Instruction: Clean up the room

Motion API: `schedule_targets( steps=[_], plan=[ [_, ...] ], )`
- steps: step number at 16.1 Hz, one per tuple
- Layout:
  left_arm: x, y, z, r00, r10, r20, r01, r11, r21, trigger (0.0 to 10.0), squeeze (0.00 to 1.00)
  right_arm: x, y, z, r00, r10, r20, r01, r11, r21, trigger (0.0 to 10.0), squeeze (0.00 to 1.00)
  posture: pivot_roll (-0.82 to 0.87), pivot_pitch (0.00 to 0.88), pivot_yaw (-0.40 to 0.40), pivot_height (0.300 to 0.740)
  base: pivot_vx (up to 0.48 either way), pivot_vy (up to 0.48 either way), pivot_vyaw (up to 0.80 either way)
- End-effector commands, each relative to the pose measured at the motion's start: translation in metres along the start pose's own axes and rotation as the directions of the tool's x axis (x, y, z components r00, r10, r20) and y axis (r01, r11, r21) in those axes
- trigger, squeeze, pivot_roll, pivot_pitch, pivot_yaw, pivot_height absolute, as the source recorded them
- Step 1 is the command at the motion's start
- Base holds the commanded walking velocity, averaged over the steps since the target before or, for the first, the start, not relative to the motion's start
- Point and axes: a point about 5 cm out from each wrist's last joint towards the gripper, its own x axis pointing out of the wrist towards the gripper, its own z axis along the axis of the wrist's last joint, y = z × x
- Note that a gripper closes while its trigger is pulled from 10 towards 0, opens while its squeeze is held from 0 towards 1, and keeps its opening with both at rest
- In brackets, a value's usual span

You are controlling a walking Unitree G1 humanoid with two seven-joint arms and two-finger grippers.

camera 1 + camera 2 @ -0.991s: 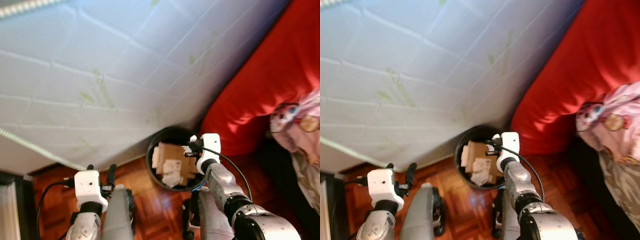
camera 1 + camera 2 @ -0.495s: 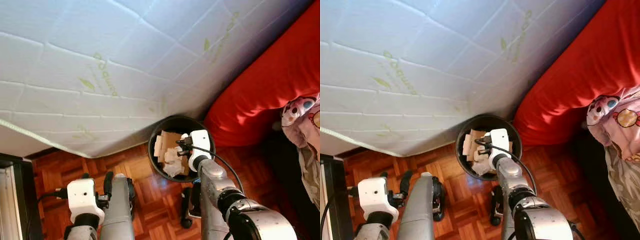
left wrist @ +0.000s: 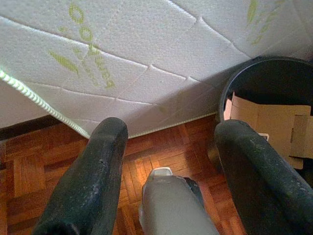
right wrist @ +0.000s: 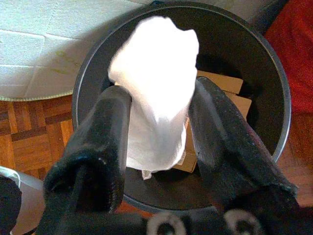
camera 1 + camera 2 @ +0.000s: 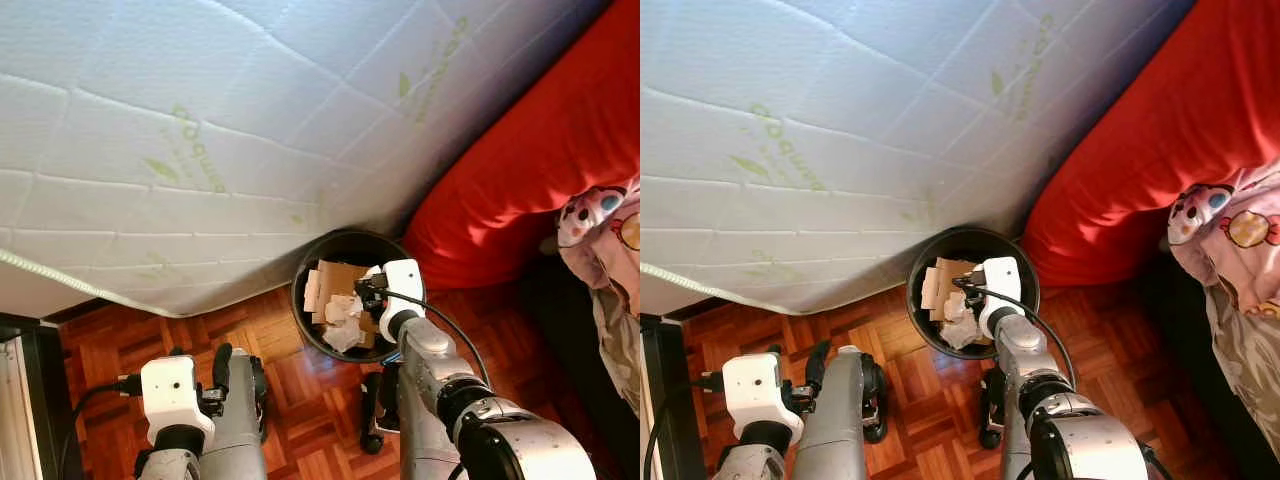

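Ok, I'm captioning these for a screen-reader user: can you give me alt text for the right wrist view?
The right gripper holds a crumpled white tissue between its two black jaws, directly above an open black trash bin. Brown cardboard pieces lie inside the bin, which stands on a wood parquet floor against a white quilted mattress.

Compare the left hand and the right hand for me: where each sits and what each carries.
The right hand is above the black bin, its fingers closed on a white crumpled tissue; the left hand is open and carries nothing. The right hand reaches forward over the cardboard in the bin, while the left hand sits low over the parquet floor, beside the mattress. Both have two black fingers.
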Motion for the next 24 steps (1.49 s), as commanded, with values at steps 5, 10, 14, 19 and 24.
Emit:
schedule_targets(
  steps=[5, 10, 14, 19, 24],
  plan=[
    [-0.002, 0.006, -0.005, 0.999, 0.021, -0.032, -0.020, 1.000, 0.022, 10.0, 0.00, -0.006, 0.005, -0.023, 0.997, 0.040, -0.071, -0.039, 0.999, 0.016, 10.0, 1.00, 0.19, 0.531, -0.018, 0.631, 0.000, 0.000, 0.00],
    [0.001, 0.008, -0.005, 0.999, 0.016, -0.033, -0.015, 0.999, 0.028, 10.0, 0.00, -0.006, 0.004, -0.025, 0.995, 0.055, -0.086, -0.059, 0.997, -0.043, 10.0, 1.00, 0.19, 0.525, -0.008, 0.631, 0.000, 0.000, 0.00],
    [0.003, 0.008, -0.009, 0.999, 0.013, -0.043, -0.012, 0.999, 0.032, 10.0, 0.00, -0.007, 0.001, -0.024, 0.996, 0.061, -0.069, -0.062, 0.998, -0.015, 10.0, 0.00, 0.18, 0.506, -0.004, 0.631, 0.000, 0.000, 0.00],
    [0.012, 0.019, -0.042, 0.990, 0.020, -0.141, -0.013, 0.999, 0.052, 10.0, 0.00, -0.036, -0.050, -0.058, 0.990, -0.134, -0.040, 0.139, 0.975, 0.171, 10.0, 0.00, 0.11, 0.409, -0.002, 0.649, 0.000, 0.000, 0.00],
    [0.029, 0.024, -0.071, 0.973, 0.027, -0.228, -0.012, 0.997, 0.070, 10.0, 0.00, -0.082, -0.070, -0.125, 0.957, -0.224, -0.187, 0.258, 0.948, 0.188, 10.0, 0.00, 0.06, 0.293, 0.010, 0.684, 0.000, 0.000, 0.00]
  ],
)
